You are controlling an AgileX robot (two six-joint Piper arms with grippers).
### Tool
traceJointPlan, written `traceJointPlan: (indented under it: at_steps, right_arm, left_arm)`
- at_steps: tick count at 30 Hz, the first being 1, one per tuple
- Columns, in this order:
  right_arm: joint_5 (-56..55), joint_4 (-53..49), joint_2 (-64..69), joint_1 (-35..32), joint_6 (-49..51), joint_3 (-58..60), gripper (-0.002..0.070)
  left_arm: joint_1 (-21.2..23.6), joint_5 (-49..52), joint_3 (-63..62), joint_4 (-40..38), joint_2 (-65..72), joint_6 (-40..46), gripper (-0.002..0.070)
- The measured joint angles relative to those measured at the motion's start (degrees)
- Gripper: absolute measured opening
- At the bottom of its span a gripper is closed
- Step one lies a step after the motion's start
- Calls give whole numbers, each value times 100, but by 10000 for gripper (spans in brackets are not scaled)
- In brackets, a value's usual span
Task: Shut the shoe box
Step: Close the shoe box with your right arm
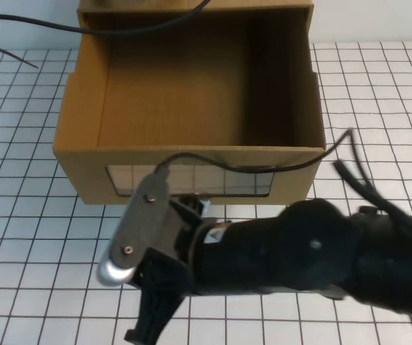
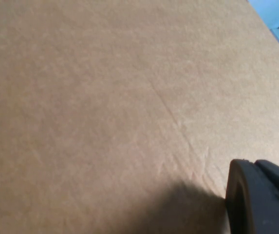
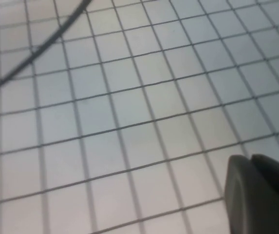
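Observation:
The shoe box is a brown cardboard drawer, pulled out and empty, in the middle of the high view. Its front panel has a clear window. The edge below the window is partly hidden behind my right arm. My right arm lies across the front of the box, and its gripper points down at the table just in front of the panel. The right wrist view shows part of that gripper over the grid table. My left gripper is close against a plain cardboard surface and is out of the high view.
The table is white with a dark grid. A black cable runs across the back of the box, and another hangs over its front rim. More cables trail beside my right arm.

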Motion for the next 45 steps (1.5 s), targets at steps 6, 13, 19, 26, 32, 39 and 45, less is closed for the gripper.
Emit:
traceJointPlan:
  at_steps: [6,13,19,26,32,39,45]
  right_arm:
    - [-224,9,651,-226,-723,-536,-13]
    - [-370,9,1106,-751,-834,-1122,-13]
    - [-304,9,1571,-1299,-978,-1863,-13]
    - [99,22,2392,-1779,-1083,-3150,-13]
    - [475,22,3017,-2149,-796,-4135,-13]
    - [1101,-30,3105,-2365,-591,-4396,-13]
    - [2123,-119,2644,-2365,-447,-4396,-13]
  left_arm:
    - [0,21,0,0,0,41,-6]
    - [0,21,0,0,0,113,-6]
    - [0,21,0,-11,0,147,-6]
    - [0,21,0,-11,0,147,-6]
    - [0,67,-14,-11,0,172,-6]
    - [0,81,-25,-23,0,308,-6]
    - [0,288,-71,54,-158,365,-6]
